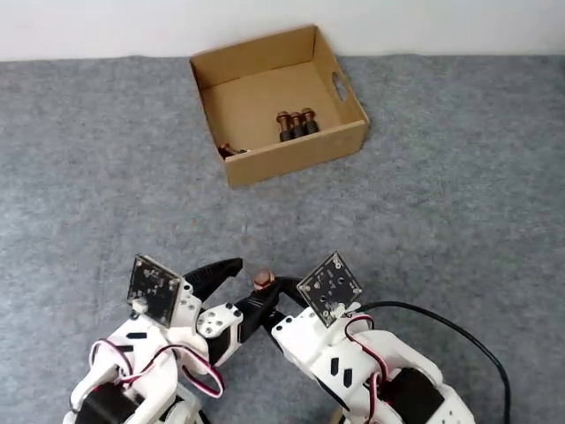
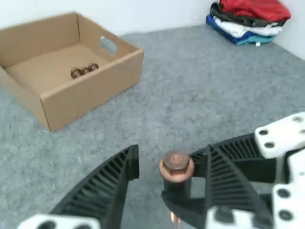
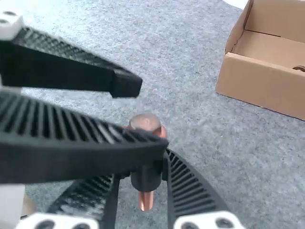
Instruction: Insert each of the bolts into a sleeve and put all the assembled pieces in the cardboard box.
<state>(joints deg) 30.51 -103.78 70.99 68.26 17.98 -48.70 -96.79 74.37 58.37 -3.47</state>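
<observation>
A copper bolt (image 1: 263,281) (image 2: 176,166) (image 3: 145,123) sits in a dark sleeve (image 3: 147,179), with its tip poking out below. My right gripper (image 1: 275,300) (image 3: 143,174) is shut on the sleeve and holds it upright well above the grey carpet. My left gripper (image 1: 265,274) (image 2: 170,156) (image 3: 143,114) is open, with one finger on each side of the bolt head. The cardboard box (image 1: 231,66) (image 2: 90,95) (image 3: 262,81) stands farther back. Three assembled pieces (image 1: 297,124) (image 2: 84,71) lie side by side in it, and another piece (image 1: 231,150) lies in its front corner.
Grey carpet (image 1: 441,194) covers the table between the arms and the box. A black cable (image 1: 459,336) runs from the right arm. A pile of folded clothes (image 2: 248,16) lies far back against the wall.
</observation>
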